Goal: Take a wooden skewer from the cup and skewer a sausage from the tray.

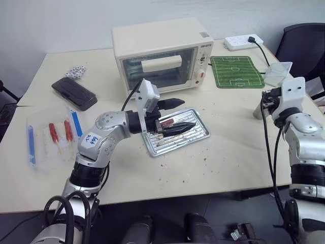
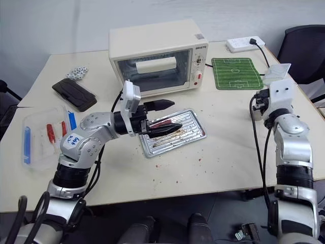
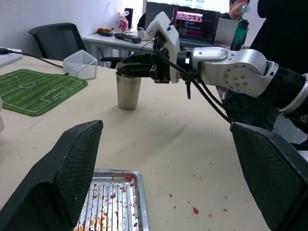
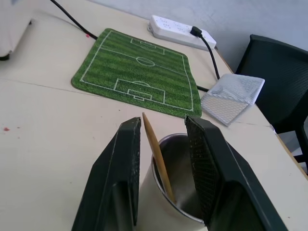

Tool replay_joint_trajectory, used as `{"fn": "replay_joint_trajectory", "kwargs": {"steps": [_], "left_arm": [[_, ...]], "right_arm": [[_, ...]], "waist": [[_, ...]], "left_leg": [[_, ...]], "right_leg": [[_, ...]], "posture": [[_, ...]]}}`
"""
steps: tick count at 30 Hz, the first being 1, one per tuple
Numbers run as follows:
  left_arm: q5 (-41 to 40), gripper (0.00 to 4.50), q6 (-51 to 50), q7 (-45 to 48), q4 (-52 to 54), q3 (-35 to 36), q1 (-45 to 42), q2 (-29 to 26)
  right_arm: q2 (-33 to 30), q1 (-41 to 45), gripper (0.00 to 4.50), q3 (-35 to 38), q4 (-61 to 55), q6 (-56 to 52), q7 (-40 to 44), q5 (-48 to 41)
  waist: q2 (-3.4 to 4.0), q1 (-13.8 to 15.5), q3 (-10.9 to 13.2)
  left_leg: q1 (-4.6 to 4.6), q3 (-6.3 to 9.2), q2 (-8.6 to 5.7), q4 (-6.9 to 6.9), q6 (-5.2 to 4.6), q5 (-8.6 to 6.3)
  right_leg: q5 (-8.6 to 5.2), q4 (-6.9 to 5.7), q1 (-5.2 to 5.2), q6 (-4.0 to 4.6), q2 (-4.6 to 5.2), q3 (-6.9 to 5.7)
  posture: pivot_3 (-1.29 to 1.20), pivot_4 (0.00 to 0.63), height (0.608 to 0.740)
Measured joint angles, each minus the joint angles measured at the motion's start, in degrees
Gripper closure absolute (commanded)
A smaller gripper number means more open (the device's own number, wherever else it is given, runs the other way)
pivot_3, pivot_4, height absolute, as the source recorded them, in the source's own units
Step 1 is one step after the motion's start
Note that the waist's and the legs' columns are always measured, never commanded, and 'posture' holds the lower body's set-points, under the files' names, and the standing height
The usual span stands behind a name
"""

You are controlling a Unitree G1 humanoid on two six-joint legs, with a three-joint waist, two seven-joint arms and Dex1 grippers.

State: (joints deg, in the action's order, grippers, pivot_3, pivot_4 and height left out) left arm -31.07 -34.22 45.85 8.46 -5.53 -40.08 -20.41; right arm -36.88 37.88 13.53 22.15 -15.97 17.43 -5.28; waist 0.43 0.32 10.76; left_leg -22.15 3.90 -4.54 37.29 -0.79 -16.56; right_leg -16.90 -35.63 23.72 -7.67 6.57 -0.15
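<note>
Right gripper (image 4: pixel 163 159): fingers parted around the skewer (image 4: pixel 156 156) (leaning in the cup (image 4: pixel 180 192)), not clamped. Left gripper (image 2: pixel 167 116): wide apart over tray (image 2: pixel 195 133). Risk: off-centre closing tips cup.

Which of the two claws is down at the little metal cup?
The right claw. It straddles the small silver-grey metal cup holding a pale wooden skewer, while the left claw hovers wide open above the ribbed silver metal tray.

A: Room around the cup (image 3: pixel 128 91)?
B: Bare table (image 1: pixel 228 152) on its near and left sides. The green mat (image 1: pixel 236 71) and mesh box (image 1: pixel 278 74) crowd the far side.
A: And the tray (image 2: pixel 195 133)?
B: The toaster oven (image 1: pixel 157 53) blocks its far side.
</note>
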Motion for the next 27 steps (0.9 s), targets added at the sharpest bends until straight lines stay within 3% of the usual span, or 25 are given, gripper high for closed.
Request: {"fn": "replay_joint_trajectory", "kwargs": {"steps": [4,7,10,24,27], "left_arm": [[0.0,0.00,0.0,0.0,0.0,0.0,0.0,0.0],[0.0,0.00,0.0,-0.2,0.0,0.1,0.0,-0.1],[0.1,0.00,0.0,-0.3,0.0,0.4,0.0,-0.2],[0.3,0.00,0.5,-0.7,0.0,0.5,0.0,-0.1],[0.5,0.00,0.6,-0.7,-0.1,0.6,0.0,-0.2]], "right_arm": [[-0.1,2.2,2.99,-1.1,5.2,1.5,-0.2,1.7],[-0.1,2.5,3.58,-1.4,7.7,2.6,-0.3,2.0],[-0.1,3.4,4.46,-1.3,8.8,3.7,-0.6,2.0],[-0.1,3.7,4.46,-1.3,8.5,3.9,-0.6,1.3],[-1.5,0.8,4.46,-2.0,2.3,-0.7,1.6,1.5]], "waist": [[0.00,-0.4,0.0],[0.00,-0.4,0.0],[0.00,-0.5,0.0],[0.00,-0.5,0.0],[0.00,-0.4,0.0]], "left_leg": [[-0.01,0.00,0.01,-0.02,0.00,0.00],[-0.01,0.00,0.02,-0.02,0.00,0.00],[-0.01,-0.01,0.02,0.01,0.00,0.00],[-0.01,-0.02,0.04,-0.01,0.01,-0.01],[-0.03,-0.01,0.04,-0.01,0.02,-0.01]], "right_leg": [[0.00,-0.06,0.00,0.00,-0.01,0.00],[0.00,-0.07,0.00,0.00,-0.01,0.00],[0.00,-0.08,0.00,0.00,-0.01,0.01],[0.00,-0.09,0.00,0.00,-0.03,0.00],[0.00,-0.09,0.01,0.00,-0.03,0.00]], "posture": [[0.00,0.150,0.740],[0.00,0.150,0.740],[0.00,0.150,0.740],[0.00,0.150,0.740],[0.00,0.150,0.740]]}}
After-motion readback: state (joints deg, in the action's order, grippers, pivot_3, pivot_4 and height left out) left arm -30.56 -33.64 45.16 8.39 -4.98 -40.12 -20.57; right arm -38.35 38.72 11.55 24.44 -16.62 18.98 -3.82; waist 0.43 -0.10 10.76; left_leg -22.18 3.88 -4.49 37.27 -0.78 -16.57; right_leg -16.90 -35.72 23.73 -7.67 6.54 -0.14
